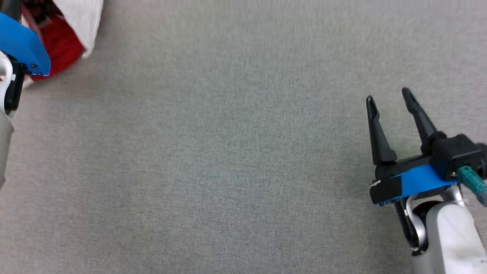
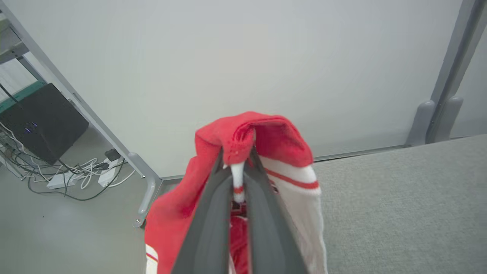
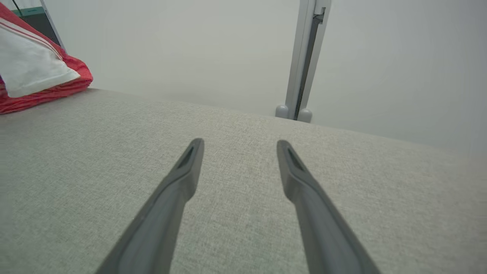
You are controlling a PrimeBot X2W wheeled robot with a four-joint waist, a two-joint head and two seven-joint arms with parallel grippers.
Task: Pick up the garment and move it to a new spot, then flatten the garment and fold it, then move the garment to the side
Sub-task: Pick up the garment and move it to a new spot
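The garment is red and white with thin red stripes. In the left wrist view my left gripper is shut on a bunched red fold of it, and the cloth hangs down on both sides of the fingers. In the head view the garment sits at the top left corner, partly behind the left arm's blue wrist block. It also lies at the far left in the right wrist view, garment resting on the grey surface. My right gripper hovers open over the bare tabletop at the right, holding nothing.
A grey woven tabletop spreads across the head view. Beyond its far edge stand a pale wall and a grey post. To the left of the table, a metal frame leg, a black box and cables sit on the floor.
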